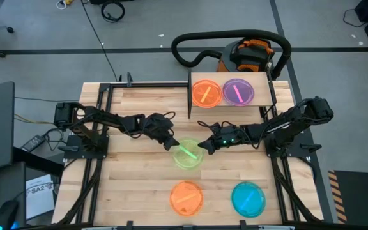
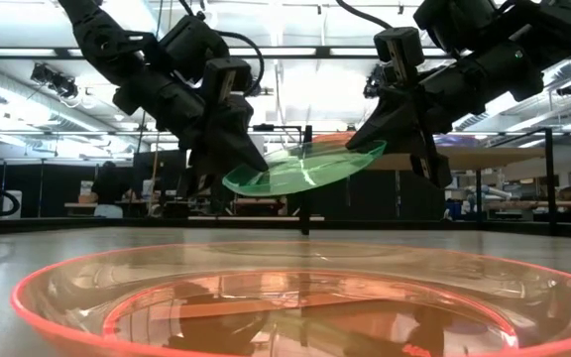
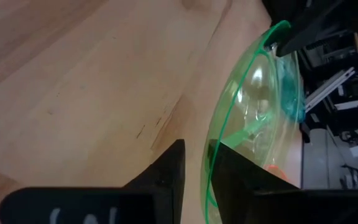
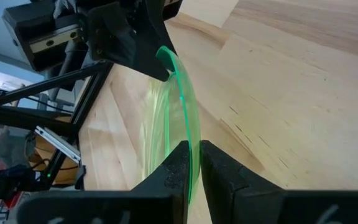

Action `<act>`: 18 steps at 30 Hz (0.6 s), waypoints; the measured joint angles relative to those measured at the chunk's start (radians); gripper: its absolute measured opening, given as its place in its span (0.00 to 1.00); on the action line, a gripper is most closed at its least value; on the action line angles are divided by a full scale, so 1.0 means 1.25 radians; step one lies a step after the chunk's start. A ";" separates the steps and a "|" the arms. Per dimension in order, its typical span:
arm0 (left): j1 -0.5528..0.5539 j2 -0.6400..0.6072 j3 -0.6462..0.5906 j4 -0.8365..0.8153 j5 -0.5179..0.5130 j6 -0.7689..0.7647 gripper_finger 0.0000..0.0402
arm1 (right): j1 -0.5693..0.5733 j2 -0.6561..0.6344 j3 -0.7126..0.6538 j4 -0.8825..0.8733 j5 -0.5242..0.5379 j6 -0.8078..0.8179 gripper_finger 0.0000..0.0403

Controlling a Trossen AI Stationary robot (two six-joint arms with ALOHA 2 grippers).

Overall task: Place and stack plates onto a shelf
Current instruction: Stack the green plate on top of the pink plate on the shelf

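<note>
A green plate (image 1: 187,154) hangs tilted above the table's middle, between my two grippers. My left gripper (image 1: 171,145) stands open at the plate's left rim, and the rim sits in the gap between its fingers (image 3: 194,177). My right gripper (image 1: 204,147) is shut on the opposite rim. On the shelf (image 1: 266,86) at the far side, an orange plate (image 1: 206,93) and a purple plate (image 1: 237,92) rest side by side. Another orange plate (image 1: 186,197) and a blue plate (image 1: 248,198) lie flat near the table's near edge. My left gripper has the green plate's left rim (image 3: 211,163) in the gap of its open fingers. The rim runs close along one finger (image 3: 232,168); I cannot tell whether it touches. My right gripper pinches the plate's right rim (image 4: 193,155) between its two fingers, slanting down from the table's right. The plate is lifted clear of the table and tilted, its right side higher (image 2: 370,151).
The shelf's black frame posts (image 1: 190,96) stand at its corners. A black hose and an orange-and-black machine (image 1: 251,54) sit on the floor past the table's far edge. Bare wood lies between the hanging plate and the shelf.
</note>
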 joint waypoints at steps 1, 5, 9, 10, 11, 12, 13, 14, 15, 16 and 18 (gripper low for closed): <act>0.004 0.000 0.000 0.000 0.010 0.000 0.19 | 0.000 0.000 0.000 0.000 0.000 0.000 0.10; 0.021 0.000 0.000 0.000 0.044 0.005 0.19 | 0.000 0.000 0.001 0.000 0.000 0.000 0.10; 0.039 -0.013 -0.001 -0.002 0.061 0.008 0.19 | 0.000 0.000 0.001 -0.001 -0.002 0.000 0.10; 0.043 -0.020 -0.001 -0.002 0.061 0.008 0.19 | 0.000 0.000 0.001 -0.001 -0.004 0.000 0.10; 0.048 -0.027 -0.001 -0.004 0.061 0.012 0.19 | 0.000 0.000 0.001 -0.001 -0.005 0.000 0.10; 0.051 -0.034 -0.001 -0.003 0.061 0.018 0.19 | 0.000 0.000 0.001 0.000 -0.005 0.000 0.10; 0.055 -0.043 -0.001 -0.004 0.061 0.020 0.19 | -0.001 0.000 0.001 0.001 -0.005 0.000 0.09; 0.059 -0.052 -0.001 -0.005 0.063 0.020 0.19 | -0.002 0.000 0.001 0.001 -0.006 0.000 0.08; 0.062 -0.059 -0.001 -0.005 0.065 0.020 0.19 | -0.004 0.000 0.001 0.001 -0.007 0.000 0.08; 0.064 -0.065 -0.001 -0.005 0.069 0.020 0.19 | -0.005 0.000 0.001 0.001 -0.006 0.000 0.07; 0.068 -0.073 -0.001 -0.006 0.077 0.020 0.19 | -0.009 0.000 0.001 0.001 -0.006 0.000 0.05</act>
